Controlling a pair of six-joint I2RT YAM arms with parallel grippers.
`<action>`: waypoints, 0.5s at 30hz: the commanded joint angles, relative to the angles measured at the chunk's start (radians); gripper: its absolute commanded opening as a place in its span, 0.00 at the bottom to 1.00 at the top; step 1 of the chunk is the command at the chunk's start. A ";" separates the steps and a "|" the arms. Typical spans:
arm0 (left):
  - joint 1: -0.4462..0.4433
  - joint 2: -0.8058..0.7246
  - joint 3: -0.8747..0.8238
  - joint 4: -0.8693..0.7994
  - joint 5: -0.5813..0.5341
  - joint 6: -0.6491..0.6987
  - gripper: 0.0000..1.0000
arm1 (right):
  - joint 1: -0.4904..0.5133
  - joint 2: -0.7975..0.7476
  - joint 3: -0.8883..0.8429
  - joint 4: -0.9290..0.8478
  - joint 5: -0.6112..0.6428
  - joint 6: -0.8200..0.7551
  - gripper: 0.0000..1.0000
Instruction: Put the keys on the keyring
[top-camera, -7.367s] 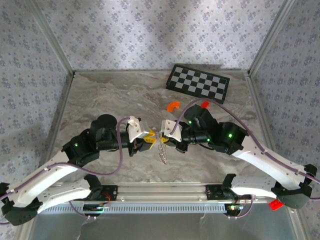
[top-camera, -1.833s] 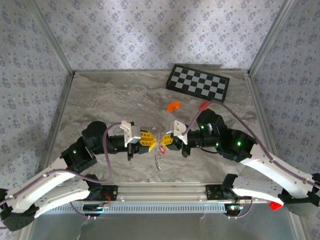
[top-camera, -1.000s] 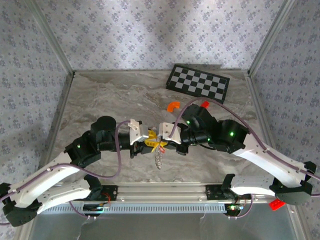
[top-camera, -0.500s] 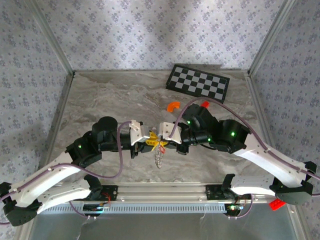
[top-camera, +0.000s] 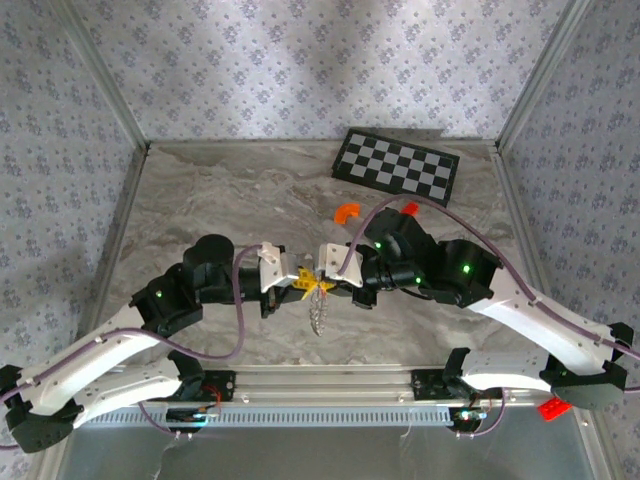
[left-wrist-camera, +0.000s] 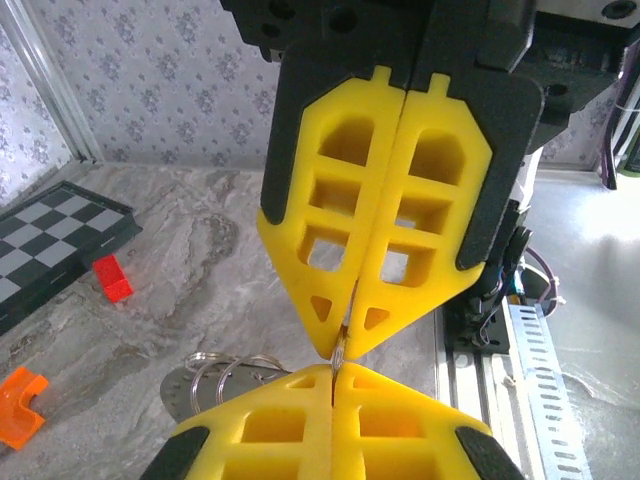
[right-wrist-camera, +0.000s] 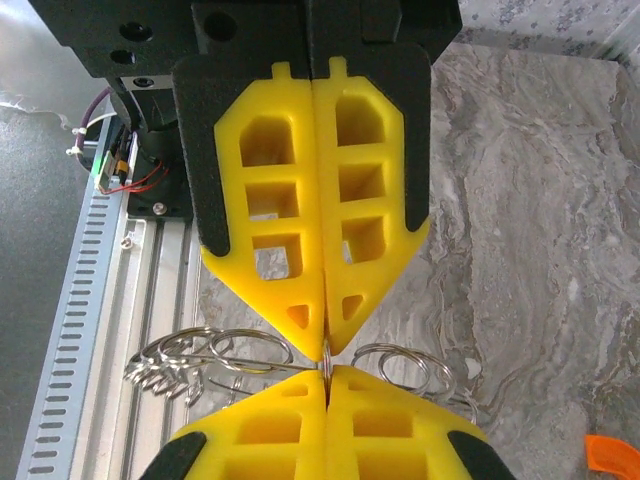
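I am looking down on the counter, where both arms are reaching in toward the middle and meeting tip to tip. The left gripper is pressing its yellow fingers flat together, and a thin silvery bit of the keyring is poking out at the very tips. The right gripper is facing it nose to nose, its fingers also squeezed together, and is pinching the same wire where the two tips are touching.

From that meeting point the keyring is hanging toward 6 o'clock in the top view, a short silvery strand between the two arms. Through the right wrist camera I am seeing its loops fanning out at 9 o'clock and 3 o'clock of the pinch, high above the marbled surface.

An orange arc piece is lying at about 1 o'clock from the grippers, a red brick at 2 o'clock beside the right arm, and a checkered board is sitting farther out at 1 o'clock, near the back wall.
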 joint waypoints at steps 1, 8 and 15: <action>0.004 -0.037 -0.030 0.113 -0.044 -0.025 0.00 | 0.021 -0.037 -0.015 0.061 -0.043 0.032 0.01; 0.004 -0.067 -0.071 0.227 0.015 -0.048 0.00 | 0.012 -0.098 -0.078 0.125 -0.084 0.095 0.25; 0.004 -0.096 -0.105 0.328 0.104 -0.089 0.00 | -0.012 -0.140 -0.133 0.194 -0.144 0.147 0.27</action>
